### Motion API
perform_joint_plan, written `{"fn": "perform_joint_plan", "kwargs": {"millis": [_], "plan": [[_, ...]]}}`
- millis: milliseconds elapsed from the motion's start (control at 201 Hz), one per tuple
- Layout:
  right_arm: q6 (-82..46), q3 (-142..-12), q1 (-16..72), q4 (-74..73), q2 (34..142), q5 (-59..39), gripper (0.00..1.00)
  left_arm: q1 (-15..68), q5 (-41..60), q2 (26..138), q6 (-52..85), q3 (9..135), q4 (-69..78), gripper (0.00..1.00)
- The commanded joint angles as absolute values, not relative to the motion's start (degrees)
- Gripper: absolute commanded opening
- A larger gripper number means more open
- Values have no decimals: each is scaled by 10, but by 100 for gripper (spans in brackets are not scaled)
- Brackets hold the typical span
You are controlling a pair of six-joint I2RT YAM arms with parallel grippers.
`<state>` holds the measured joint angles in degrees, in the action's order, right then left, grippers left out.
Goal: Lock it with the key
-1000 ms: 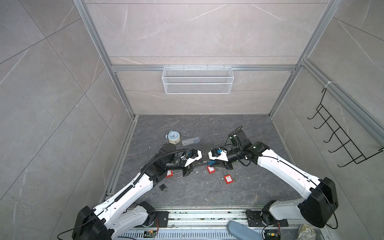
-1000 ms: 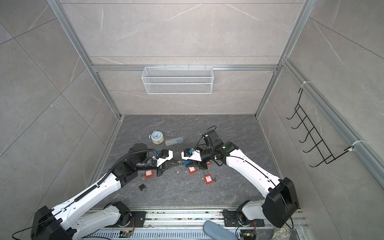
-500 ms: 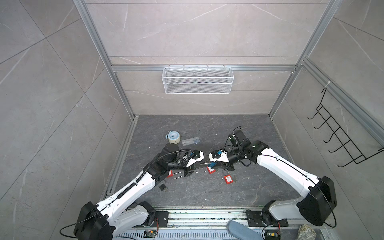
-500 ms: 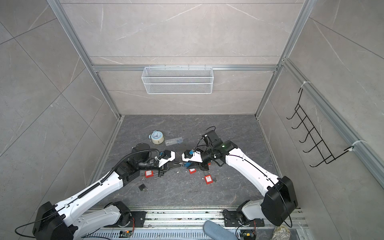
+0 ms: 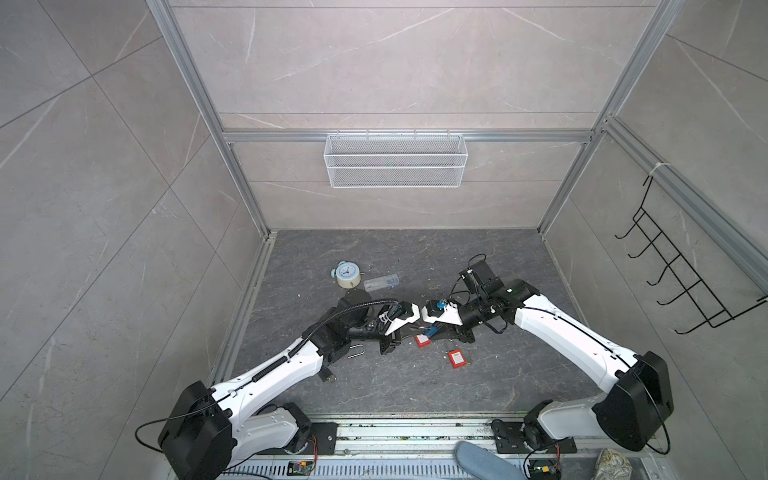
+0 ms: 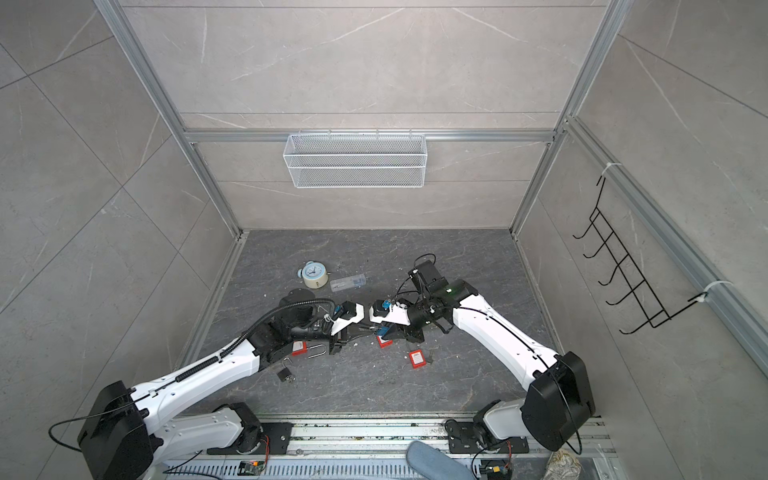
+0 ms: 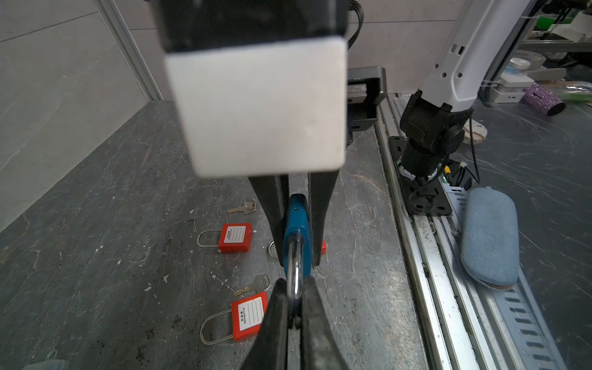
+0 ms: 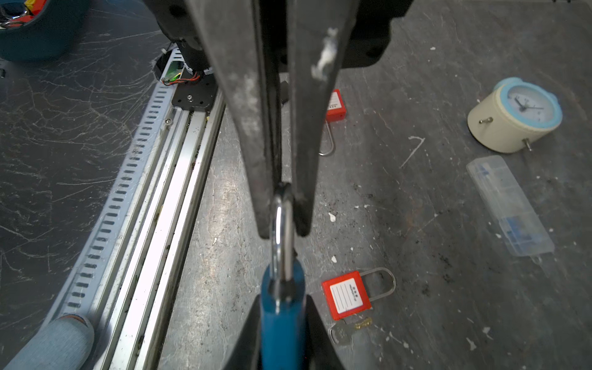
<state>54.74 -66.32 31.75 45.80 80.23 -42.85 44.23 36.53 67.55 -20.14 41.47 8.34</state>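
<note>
The left claw (image 7: 294,285) is pressed tight on the steel shackle (image 8: 282,230) of the one blue padlock (image 7: 296,224), its body pinched by the right claw (image 8: 282,301) over the bench (image 7: 128,192), where four red padlocks (image 7: 235,237) (image 7: 248,315) (image 7: 323,246), two keys (image 7: 242,209) (image 7: 256,283), one clock (image 8: 512,115) and one clear case (image 8: 509,205) lie.

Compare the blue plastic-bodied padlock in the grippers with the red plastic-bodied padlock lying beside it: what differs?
Blue padlock: gripped, right gripper on its body, left gripper on its shackle. Red padlock: lying flat, untouched. Red shows a white label, blue none. Both have silver shackles.
</note>
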Motion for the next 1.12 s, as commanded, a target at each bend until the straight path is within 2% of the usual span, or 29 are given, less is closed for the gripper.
{"fn": "perform_joint_plan", "kwargs": {"millis": [0, 304, 503, 817, 1110], "plan": [[478, -689, 346, 289, 799, -576, 0, 502, 368, 717, -195, 398, 195, 0], [464, -698, 346, 254, 812, -604, 0, 531, 368, 753, -188, 367, 259, 0], [493, -725, 346, 290, 841, -646, 0, 545, 376, 756, -216, 353, 271, 0], [577, -768, 336, 395, 859, -605, 0, 546, 354, 704, -282, 358, 115, 0], [578, -769, 326, 408, 859, -601, 0, 533, 343, 676, -253, 331, 99, 0]]}}
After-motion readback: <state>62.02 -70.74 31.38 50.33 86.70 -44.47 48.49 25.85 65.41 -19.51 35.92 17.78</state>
